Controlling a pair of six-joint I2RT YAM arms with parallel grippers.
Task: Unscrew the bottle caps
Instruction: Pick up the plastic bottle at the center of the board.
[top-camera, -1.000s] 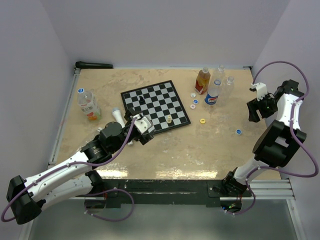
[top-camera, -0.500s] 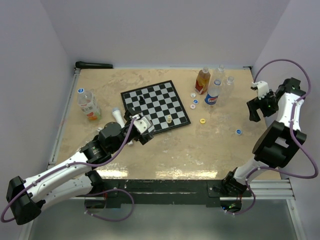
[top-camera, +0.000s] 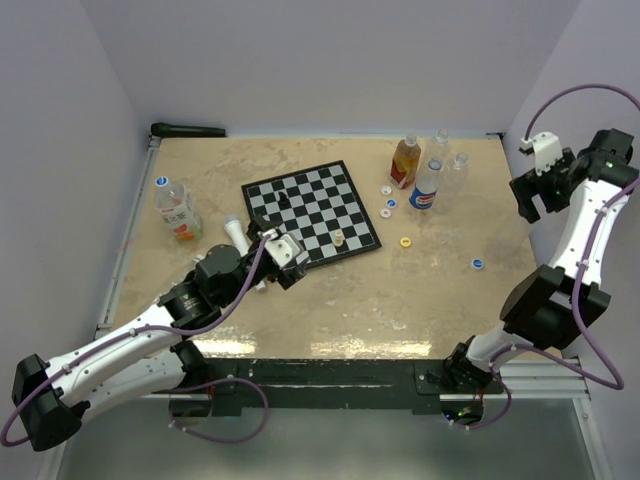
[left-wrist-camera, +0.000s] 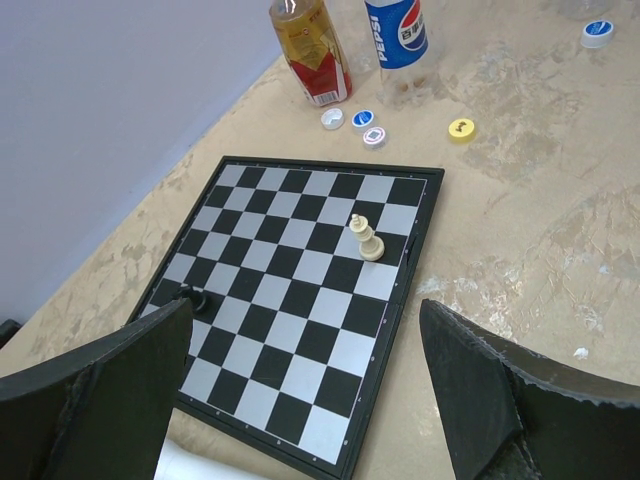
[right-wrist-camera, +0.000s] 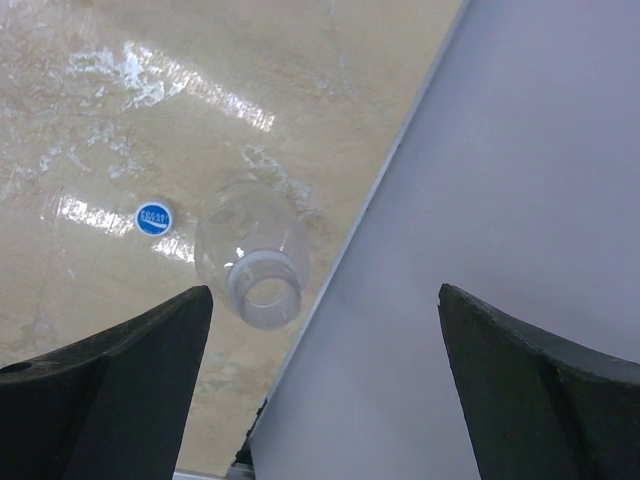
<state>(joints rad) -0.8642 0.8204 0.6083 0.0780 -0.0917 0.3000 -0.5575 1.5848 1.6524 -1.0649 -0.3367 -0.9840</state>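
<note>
Both wide open, empty: right claw (right-wrist-camera: 325, 292) hangs over uncapped clear bottle (right-wrist-camera: 252, 245) by the wall, blue cap (right-wrist-camera: 153, 218) beside it on worktop (right-wrist-camera: 90, 110); left claw (left-wrist-camera: 305, 308) over chessboard (left-wrist-camera: 290, 300). Between bottles; next grab probably far-left bottle (top-camera: 176, 209), seemingly still capped.

Only the right arm moves. The right gripper (top-camera: 530, 200) lifts from its lower spot right of the bottles (top-camera: 428, 185) and swings out toward the right wall, now higher and farther back in the top view. The wrist follows, the forearm stands steeper, and the cable (top-camera: 575, 92) loop arches higher up the wall.
</note>
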